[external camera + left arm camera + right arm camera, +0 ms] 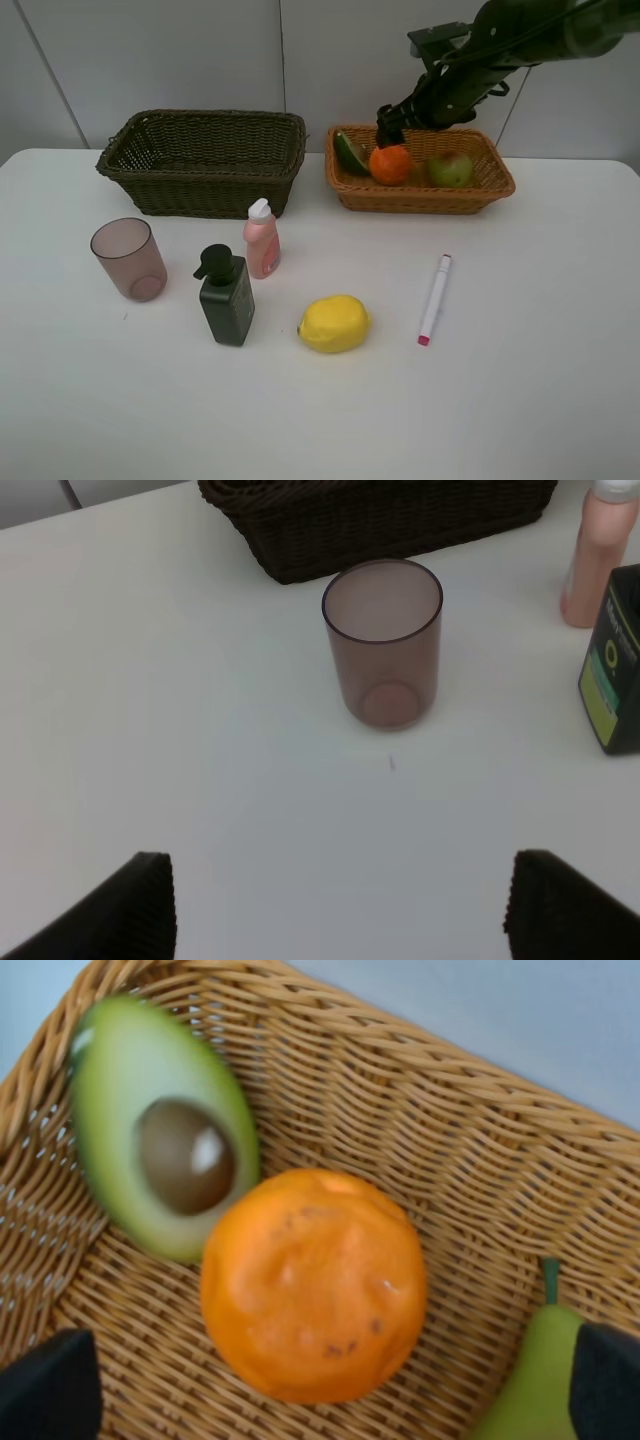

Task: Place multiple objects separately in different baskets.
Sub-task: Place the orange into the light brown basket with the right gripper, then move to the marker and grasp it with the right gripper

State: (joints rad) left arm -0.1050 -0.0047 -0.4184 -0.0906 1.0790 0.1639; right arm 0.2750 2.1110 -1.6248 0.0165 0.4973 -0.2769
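The right gripper hung over the tan basket with its jaws spread wide. One finger stood on each side of the orange, with a gap at both sides, so nothing was gripped. The orange rested on the basket floor, touching the avocado half, which leaned cut side up against the basket's end wall. The pear lay in the same basket on the orange's other side, just beside it.

The left gripper was open too, with nothing between its fingers. It was aimed at the cup, which stood upright on the white table, well ahead of the fingertips. Behind the cup sat the dark basket; no contents showed in it.

The rest stood out on the table in front of the baskets — the pink bottle upright near the dark basket, and the pump bottle upright just in front of it. The lemon lay near the pump bottle. The marker lay flat further right, its pink tip toward the near edge.
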